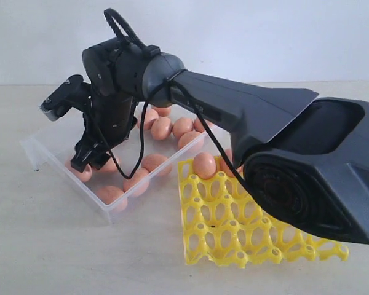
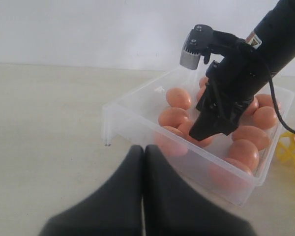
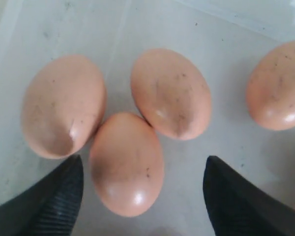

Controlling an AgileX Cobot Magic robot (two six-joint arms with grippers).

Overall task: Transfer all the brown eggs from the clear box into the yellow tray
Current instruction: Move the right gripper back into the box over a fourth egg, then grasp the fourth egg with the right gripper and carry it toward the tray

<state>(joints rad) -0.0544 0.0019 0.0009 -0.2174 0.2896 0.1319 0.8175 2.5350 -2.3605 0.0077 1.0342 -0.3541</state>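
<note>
Open right pincer straddles a smooth orange-brown egg in the clear plastic box; lower centred, squeeze gently; left pincer closed.

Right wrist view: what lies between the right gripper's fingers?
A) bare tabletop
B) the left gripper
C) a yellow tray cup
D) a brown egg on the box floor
D: a brown egg lies on the box floor, and the right gripper stands open either side of it.

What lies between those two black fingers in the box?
One brown egg, resting on the floor of the clear box; the right wrist view shows it.
</note>
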